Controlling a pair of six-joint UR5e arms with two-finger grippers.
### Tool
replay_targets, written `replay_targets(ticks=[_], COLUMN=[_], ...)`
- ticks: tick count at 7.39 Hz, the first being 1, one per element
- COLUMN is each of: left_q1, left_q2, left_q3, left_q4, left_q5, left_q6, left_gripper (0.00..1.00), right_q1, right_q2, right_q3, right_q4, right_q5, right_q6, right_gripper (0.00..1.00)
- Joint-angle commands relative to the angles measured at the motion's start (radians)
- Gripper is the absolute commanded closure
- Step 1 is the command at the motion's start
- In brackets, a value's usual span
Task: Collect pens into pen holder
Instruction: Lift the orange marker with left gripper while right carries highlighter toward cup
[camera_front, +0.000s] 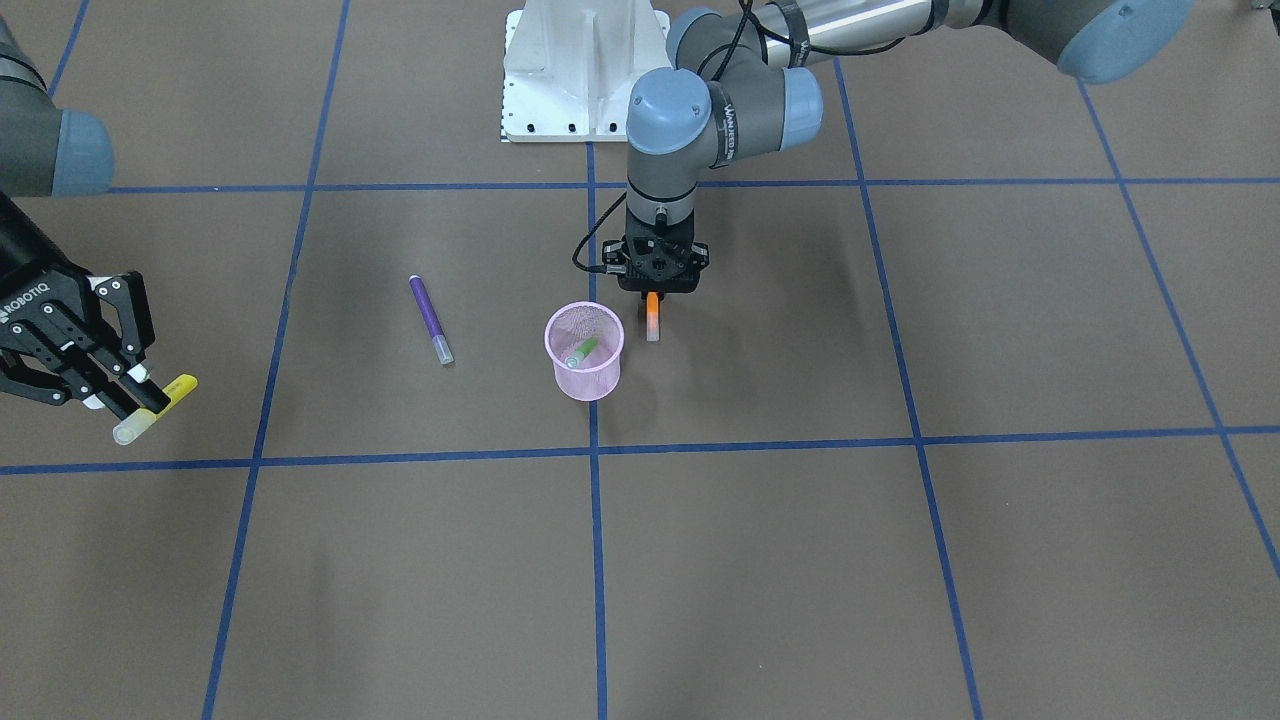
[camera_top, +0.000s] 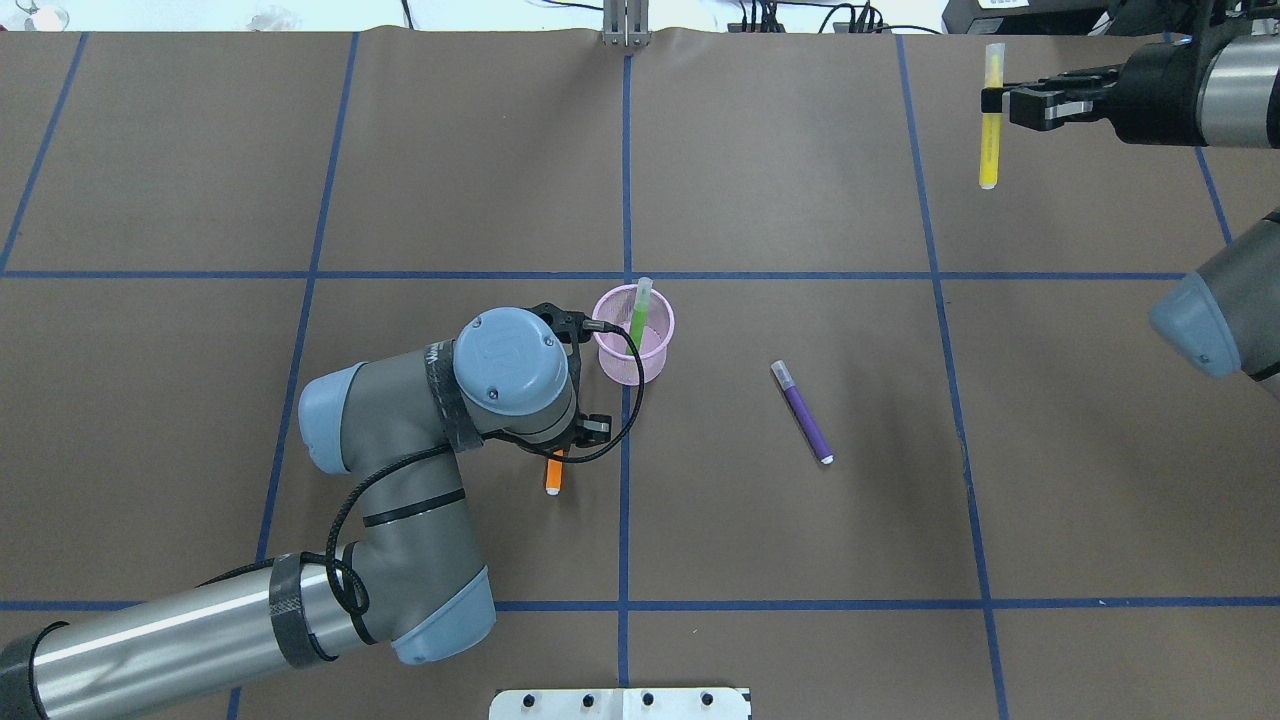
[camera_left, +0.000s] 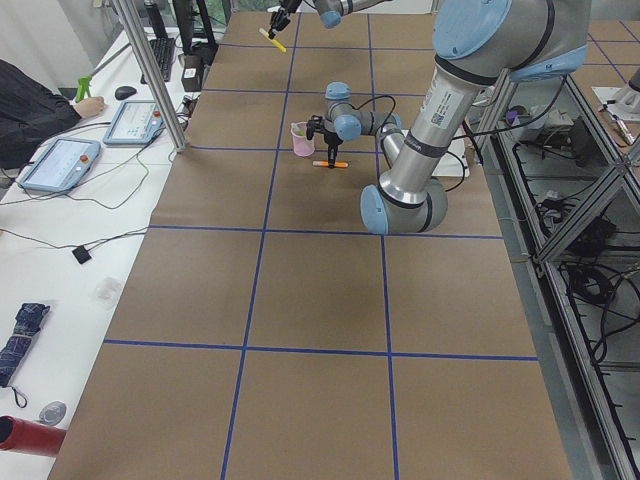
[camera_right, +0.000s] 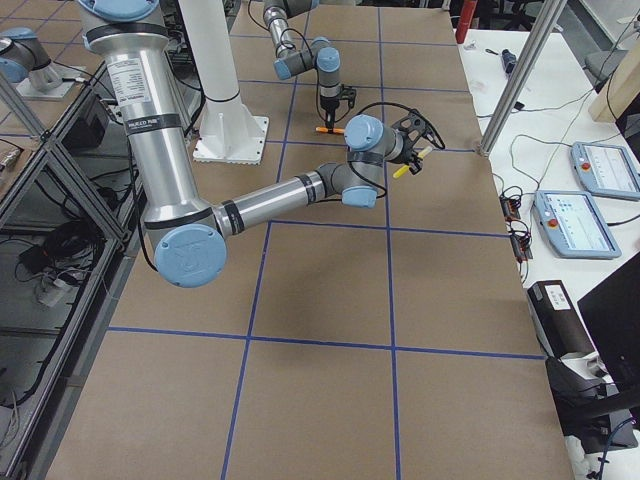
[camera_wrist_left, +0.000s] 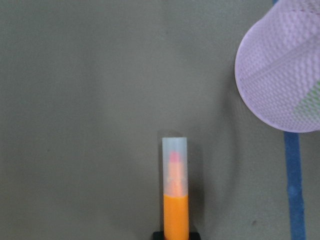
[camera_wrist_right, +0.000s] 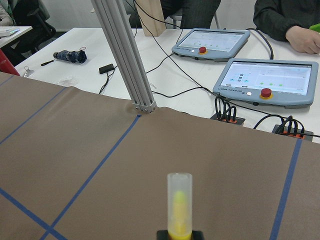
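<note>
Starting on the robot's left, the left gripper (camera_front: 655, 294) points straight down from a bent wrist, its jaws clamped across the barrel of the orange pen (camera_front: 652, 318), which lies level with its translucent cap sticking out forward; whether the pen is clear of the table (camera_top: 200, 180) I cannot tell. Just beside it stands the pen holder (camera_top: 625, 366), upright, with the green pen (camera_top: 639, 312) already leaning inside, its tip above the rim. Next comes the purple pen (camera_top: 802, 413), flat on the table, apart from the holder and touched by nothing. Far right, the right gripper (camera_top: 991, 100) reaches out at a downward slant above the table's far corner, closed on a yellow pen (camera_top: 989, 145) about midway along it, well apart from the holder. These pens look light, stiff and smooth, so a round barrel could likely roll or twist in a loose pinch; a hold across the barrel near the middle seems best. The mesh cup looks light too and would probably tip if nudged
</note>
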Motion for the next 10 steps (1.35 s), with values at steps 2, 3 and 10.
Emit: replay_targets(ticks=[2, 3, 10], left_q1=[-0.113, -0.147, -0.365], left_q2=[0.018, 0.032, 0.115], left_q3=[-0.138, -0.161, -0.203], left_q4=[0.002, 0.002, -0.128], left_q5=[0.004, 0.003, 0.010], left_q6=[0.009, 0.014, 0.012], left_gripper=[1.00, 1.00, 1.00], right_q1=[-0.019, -0.041, -0.555], right_q2=[0.053, 0.077, 0.205], right_q3=[0.004, 0.004, 0.040], right_q4=[0.000, 0.000, -0.009], right_q5=[-0.003, -0.027, -0.663], right_q6=[0.015, 0.047, 0.103], right_gripper=[1.00, 1.00, 1.00])
